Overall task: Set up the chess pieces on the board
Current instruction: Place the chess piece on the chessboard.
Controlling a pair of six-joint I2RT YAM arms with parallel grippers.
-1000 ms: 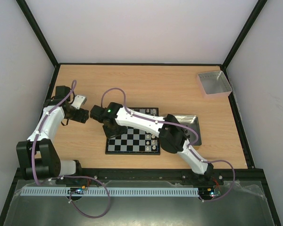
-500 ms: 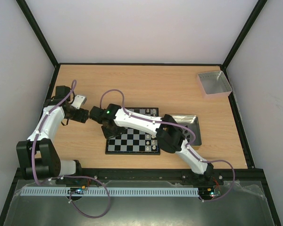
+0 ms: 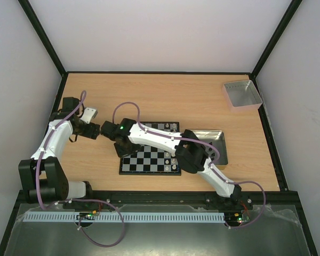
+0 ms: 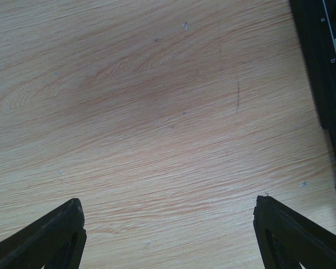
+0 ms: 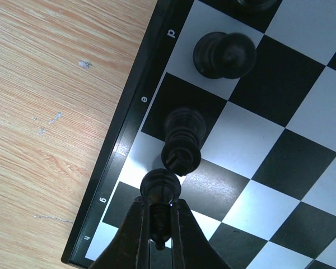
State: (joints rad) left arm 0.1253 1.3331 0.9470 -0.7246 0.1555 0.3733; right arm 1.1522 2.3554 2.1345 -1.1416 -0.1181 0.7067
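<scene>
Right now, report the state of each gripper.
Left gripper: open, holding nothing.
Right gripper: shut on a black chess piece at the board edge.

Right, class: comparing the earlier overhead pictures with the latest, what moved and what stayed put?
The right arm slid slightly left over the board, then settled. The right claw stays shut on a black chess piece by the board's lettered edge. Nothing was picked up or released. The left arm, the open left claw and the other pieces did not move.
</scene>
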